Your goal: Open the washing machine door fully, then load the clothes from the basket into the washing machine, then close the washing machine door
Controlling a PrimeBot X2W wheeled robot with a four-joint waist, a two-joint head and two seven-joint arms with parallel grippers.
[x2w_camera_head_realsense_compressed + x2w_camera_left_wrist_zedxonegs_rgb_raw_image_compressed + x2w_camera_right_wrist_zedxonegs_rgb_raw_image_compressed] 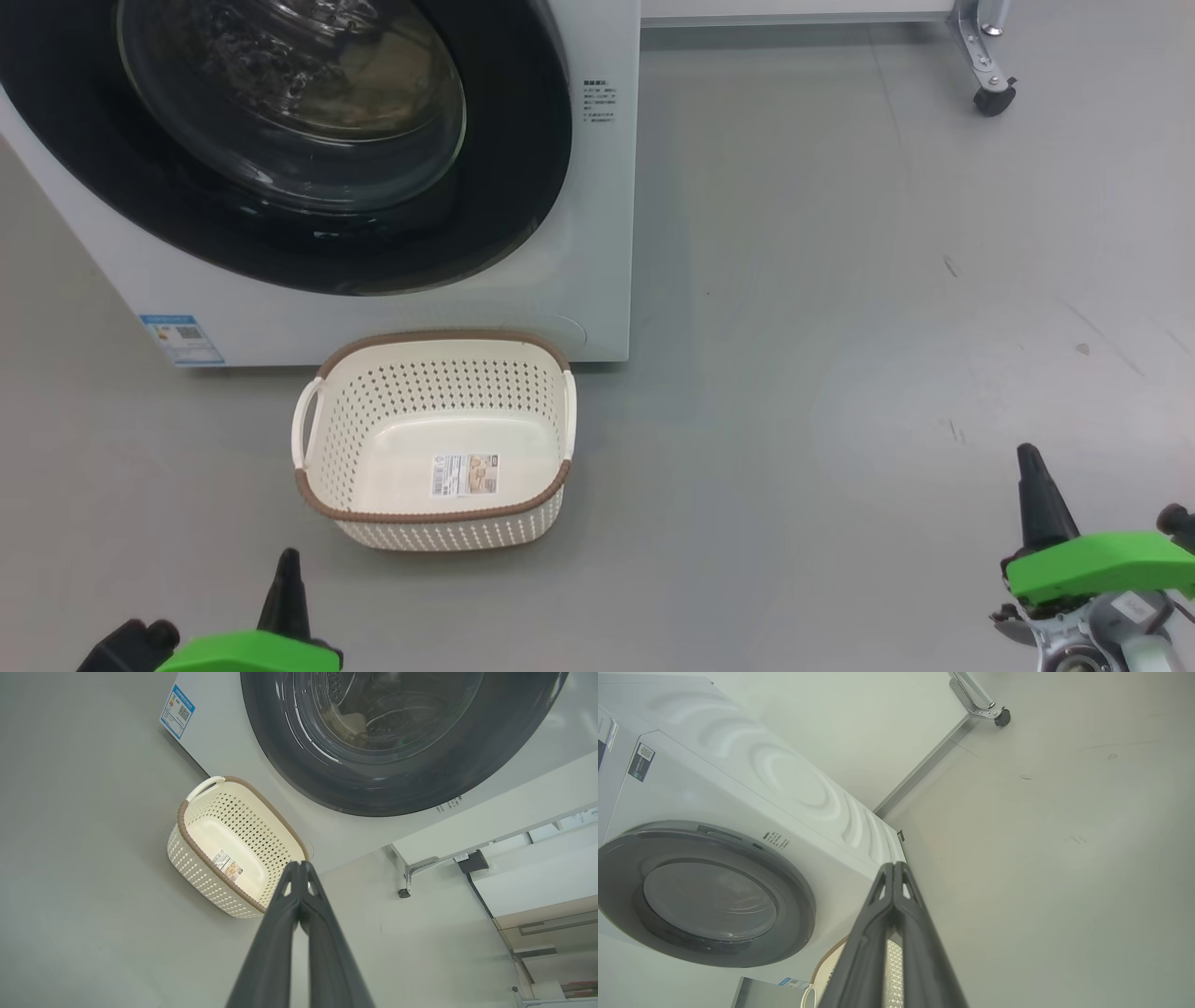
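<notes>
The washing machine (602,271) stands at the upper left with the washing machine door (523,196) lying flush against its front. A pale cream lump, probably the clothes (356,718), shows dimly through the glass. The basket (437,338) sits on the floor just in front of the machine, with nothing in it but the label sticker on its base. My left gripper (288,560) hovers near the basket's near left corner, fingers pressed together and holding nothing. My right gripper (1030,459) is far off to the right over bare floor, also shut and holding nothing.
Grey floor (840,373) spreads to the right of the machine. A metal frame leg with a black caster (991,98) stands at the far right behind the machine. The left wrist view shows pale furniture (537,882) beyond that caster.
</notes>
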